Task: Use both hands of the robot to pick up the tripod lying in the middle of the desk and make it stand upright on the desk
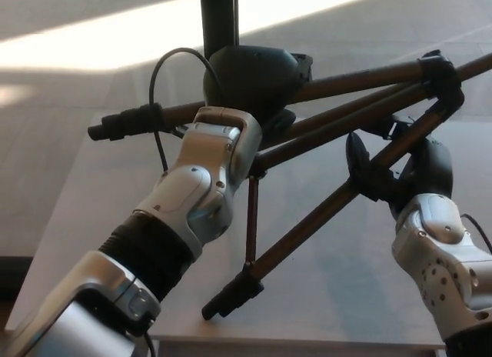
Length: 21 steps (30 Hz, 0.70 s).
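Observation:
The tripod point(323, 122), dark brown legs with black fittings, hangs tilted above the desk point(346, 272). My left hand point(250, 80) is shut on it near the hub; the white forearm hides the fingers' hold. One leg runs down to a black foot point(231, 294) near the desk's front edge. Another black end point(123, 122) sticks out to the left. My right hand point(400, 176) is shut on the lower leg at mid length, its black fingers wrapped around the tube. The other legs run up to the right, past a black clamp point(440, 76).
A black vertical pole point(218, 18) stands behind the desk at top centre. A thin black cable point(157, 88) loops beside my left wrist. The desk's left edge runs diagonally; grey floor with a sunlit band lies beyond.

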Available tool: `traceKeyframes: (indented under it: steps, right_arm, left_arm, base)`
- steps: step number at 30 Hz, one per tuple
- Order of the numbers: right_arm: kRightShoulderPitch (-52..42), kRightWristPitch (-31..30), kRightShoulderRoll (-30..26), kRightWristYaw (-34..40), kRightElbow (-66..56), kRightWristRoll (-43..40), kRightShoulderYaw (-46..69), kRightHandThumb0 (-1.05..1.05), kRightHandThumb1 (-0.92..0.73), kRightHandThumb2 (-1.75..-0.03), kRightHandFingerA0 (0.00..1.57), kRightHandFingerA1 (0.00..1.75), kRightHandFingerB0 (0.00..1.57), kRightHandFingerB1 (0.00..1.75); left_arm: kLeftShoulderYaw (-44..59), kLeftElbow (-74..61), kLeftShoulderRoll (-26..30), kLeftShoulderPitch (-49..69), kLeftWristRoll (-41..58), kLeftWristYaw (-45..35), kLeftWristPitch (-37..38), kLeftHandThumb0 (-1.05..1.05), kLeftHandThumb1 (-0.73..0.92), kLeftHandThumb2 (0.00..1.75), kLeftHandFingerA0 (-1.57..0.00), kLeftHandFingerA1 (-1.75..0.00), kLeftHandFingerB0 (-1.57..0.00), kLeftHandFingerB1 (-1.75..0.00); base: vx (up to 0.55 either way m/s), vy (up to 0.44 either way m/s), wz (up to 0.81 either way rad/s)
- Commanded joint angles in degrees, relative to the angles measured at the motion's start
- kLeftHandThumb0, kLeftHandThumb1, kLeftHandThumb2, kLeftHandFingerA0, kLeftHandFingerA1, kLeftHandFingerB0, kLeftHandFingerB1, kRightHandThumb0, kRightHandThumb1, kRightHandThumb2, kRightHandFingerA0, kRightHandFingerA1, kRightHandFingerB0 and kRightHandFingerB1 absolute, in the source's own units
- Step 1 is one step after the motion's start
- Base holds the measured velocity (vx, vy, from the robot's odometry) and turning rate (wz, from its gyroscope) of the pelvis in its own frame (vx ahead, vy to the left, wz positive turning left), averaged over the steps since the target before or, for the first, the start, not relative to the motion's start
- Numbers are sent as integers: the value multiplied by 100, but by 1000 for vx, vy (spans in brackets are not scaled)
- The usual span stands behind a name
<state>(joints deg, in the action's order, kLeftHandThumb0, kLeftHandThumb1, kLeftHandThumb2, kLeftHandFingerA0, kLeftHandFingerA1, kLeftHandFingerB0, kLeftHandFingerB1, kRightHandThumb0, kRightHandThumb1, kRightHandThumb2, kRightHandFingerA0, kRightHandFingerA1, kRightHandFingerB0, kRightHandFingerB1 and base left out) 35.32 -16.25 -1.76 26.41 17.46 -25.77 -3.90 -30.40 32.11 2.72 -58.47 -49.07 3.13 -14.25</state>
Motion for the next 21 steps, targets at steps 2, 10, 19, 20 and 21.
traceKeyframes:
  steps: [2,10,19,20,21]
  right_arm:
    - [1832,609,-2547,-1285,-665,3230,-1338,-14,-41,-133,90,175,75,154]
    - [2877,526,-2784,-1729,-186,3199,-1789,-13,-40,-135,95,175,80,153]
    - [4040,334,-2731,-2194,543,3130,-2366,-18,-41,-131,97,175,81,148]
    - [4169,316,-2700,-2211,634,3144,-2465,-18,-40,-131,98,175,81,148]
    - [4178,321,-2722,-2206,642,3123,-2484,-18,-40,-131,98,175,81,148]
  left_arm:
    - [-68,-86,425,672,-64,17,82,-28,69,63,-80,-175,-68,-123]
    - [-3,-165,515,799,-65,77,77,-24,73,68,-83,-161,-75,-117]
    - [166,-405,552,947,109,82,120,-22,67,71,-84,-174,-71,-147]
    - [164,-436,570,972,93,77,109,-21,67,73,-85,-172,-72,-143]
    - [158,-427,558,964,84,75,107,-21,67,73,-85,-172,-72,-143]
  base:
    - [0,0,0]
    - [0,0,0]
    - [0,0,0]
    - [0,0,0]
    - [0,0,0]
